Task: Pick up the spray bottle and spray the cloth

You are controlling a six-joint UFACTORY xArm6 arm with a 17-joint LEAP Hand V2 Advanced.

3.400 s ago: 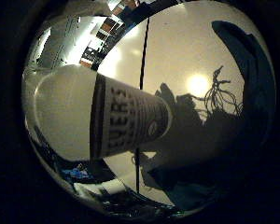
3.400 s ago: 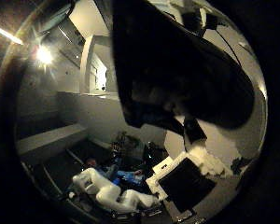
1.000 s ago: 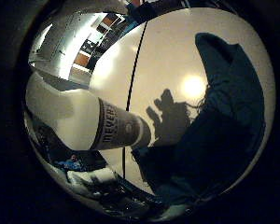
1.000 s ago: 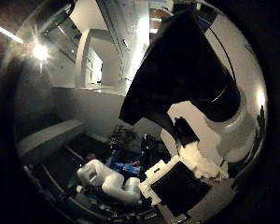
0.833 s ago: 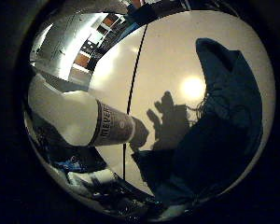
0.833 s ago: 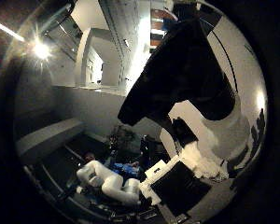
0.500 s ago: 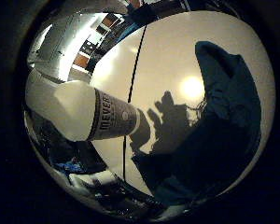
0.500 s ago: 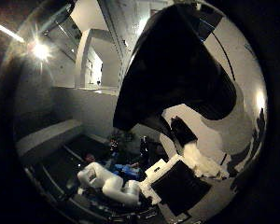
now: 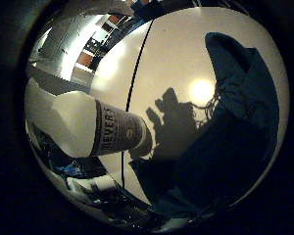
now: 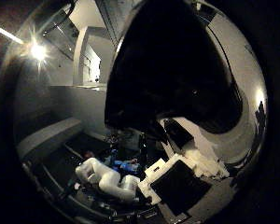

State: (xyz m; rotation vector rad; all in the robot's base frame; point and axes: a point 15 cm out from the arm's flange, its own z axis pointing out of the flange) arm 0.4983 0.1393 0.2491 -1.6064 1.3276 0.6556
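Observation:
A white spray bottle [image 9: 88, 127] with a dark label lies close across my palm, held in the air above a white table [image 9: 171, 63]. The dark blue cloth [image 9: 235, 137] lies crumpled on that table, beyond the bottle's end. The shadow of hand and bottle [image 9: 174, 122] falls on the table beside the cloth. In the thumb side view a large dark part of the bottle's top [image 10: 172, 70] fills much of the picture. White and black fingers of my right hand [image 10: 186, 158] curl beside it.
A dark seam [image 9: 134, 83] runs across the table. Past the table's edge is a room with lit shelves [image 9: 88, 49]. The arm's white body [image 10: 107, 179] and a bright ceiling light [image 10: 37, 50] show in the thumb side view.
The bottle has stayed in my hand, shifting slightly against the palm. The dark top part now covers more of the thumb side view. The cloth stays where it was.

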